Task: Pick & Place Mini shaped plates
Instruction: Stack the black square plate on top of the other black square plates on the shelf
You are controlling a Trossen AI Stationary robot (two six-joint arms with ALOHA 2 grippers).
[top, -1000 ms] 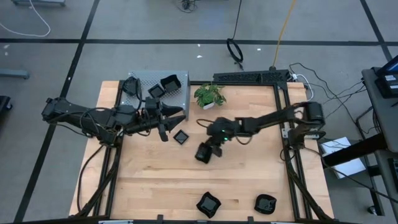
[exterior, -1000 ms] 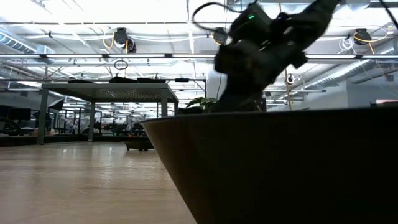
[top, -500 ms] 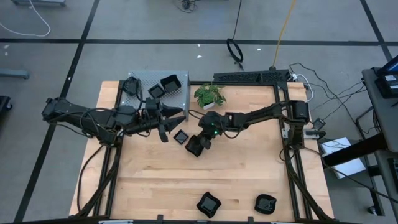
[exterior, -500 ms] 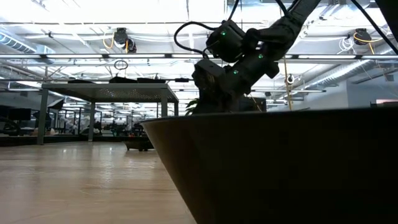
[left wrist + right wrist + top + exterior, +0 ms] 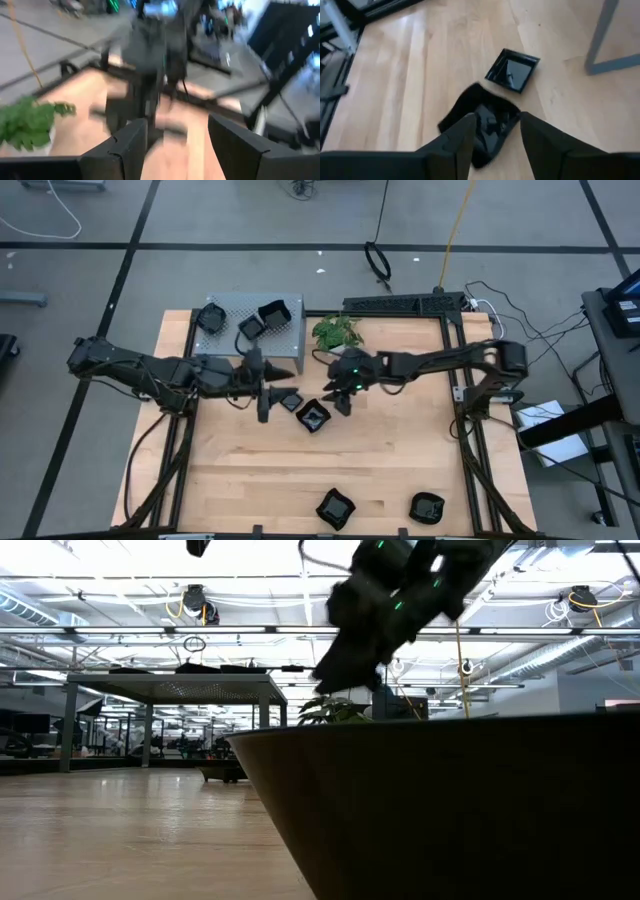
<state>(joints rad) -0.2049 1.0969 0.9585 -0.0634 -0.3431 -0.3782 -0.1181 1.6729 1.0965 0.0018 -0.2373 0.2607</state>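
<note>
My right hand point(image 5: 341, 402) hung over the middle of the bench point(image 5: 400, 470), fingers spread apart and holding nothing. The wavy-edged plate point(image 5: 313, 417) lay on the wood just left of and below it, close beside a square plate point(image 5: 290, 400). My left hand point(image 5: 268, 383) stood wide and empty next to that square plate. Two more plates point(image 5: 336, 507) sat at the near edge, and others rested on the grey tray point(image 5: 290, 335) at far left.
</note>
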